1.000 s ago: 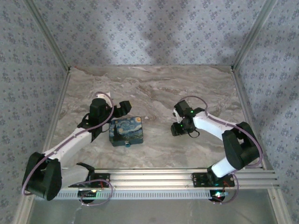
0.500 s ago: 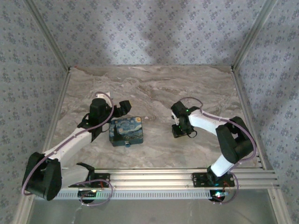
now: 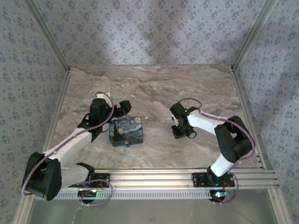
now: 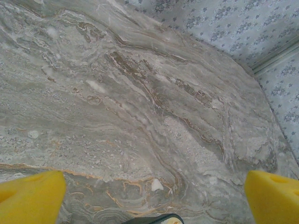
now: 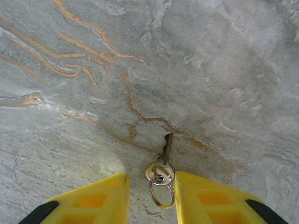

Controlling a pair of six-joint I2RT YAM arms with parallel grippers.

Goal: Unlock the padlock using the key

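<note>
A small silvery key (image 5: 166, 148) on a split ring lies flat on the marble table, its blade pointing away from me. My right gripper (image 5: 152, 181) is open and low over it, one yellow finger (image 5: 98, 196) on each side of the key's head, the right-hand finger nearly touching it. In the top view that gripper (image 3: 181, 131) sits right of centre. The tiny blue padlock (image 3: 126, 144) hangs at the near edge of the Starry-Night-print box (image 3: 126, 130). My left gripper (image 3: 122, 108) is open just behind the box, its yellow fingers (image 4: 32, 196) wide apart over bare marble.
The marble table (image 3: 154, 88) is walled by patterned panels on three sides. An aluminium rail (image 3: 187, 176) runs along the near edge with both arm bases.
My right gripper has shifted slightly left and settled lower around the key. The left arm and the box have not moved.
</note>
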